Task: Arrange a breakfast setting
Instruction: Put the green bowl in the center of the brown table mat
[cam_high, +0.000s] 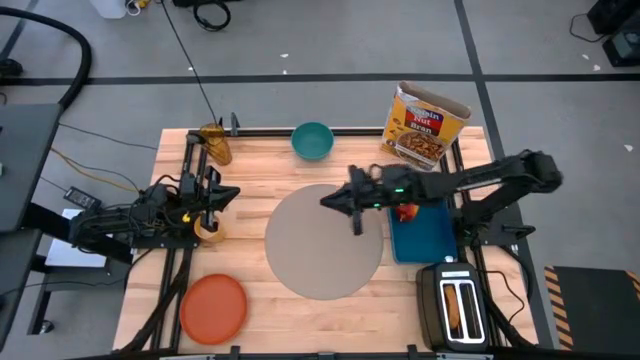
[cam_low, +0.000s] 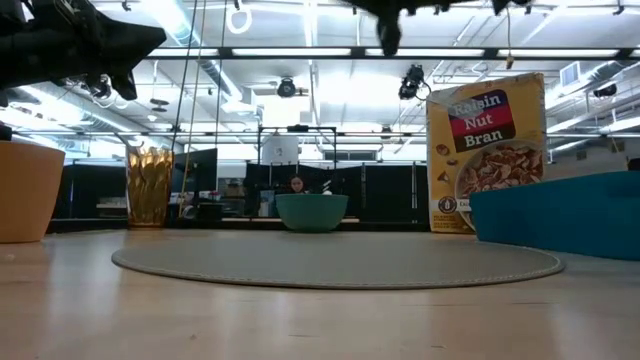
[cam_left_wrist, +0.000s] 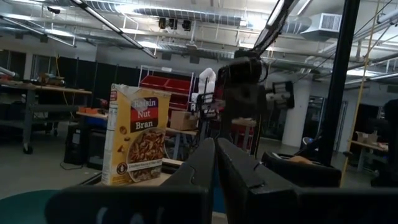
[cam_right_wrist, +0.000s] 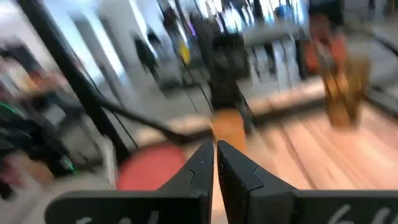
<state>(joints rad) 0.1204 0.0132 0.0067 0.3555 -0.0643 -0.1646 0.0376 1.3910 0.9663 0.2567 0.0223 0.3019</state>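
The round grey placemat (cam_high: 322, 243) lies at the table's middle. The teal bowl (cam_high: 312, 140) stands beyond its far edge, and the orange plate (cam_high: 213, 305) lies at the near left. The small yellow-orange cup (cam_high: 209, 231) stands left of the mat. The red apple (cam_high: 405, 211) sits on the blue tray (cam_high: 425, 232). My right gripper (cam_high: 328, 201) hovers shut and empty over the mat's far part. My left gripper (cam_high: 228, 193) is shut and empty, raised just beyond the cup. The spoon is not in view.
A Raisin Nut Bran box (cam_high: 425, 122) stands at the far right. A black toaster (cam_high: 455, 305) at the near right has something brown in a slot. A gold crinkled object (cam_high: 215, 143) stands at the far left. Bare wood lies between plate and mat.
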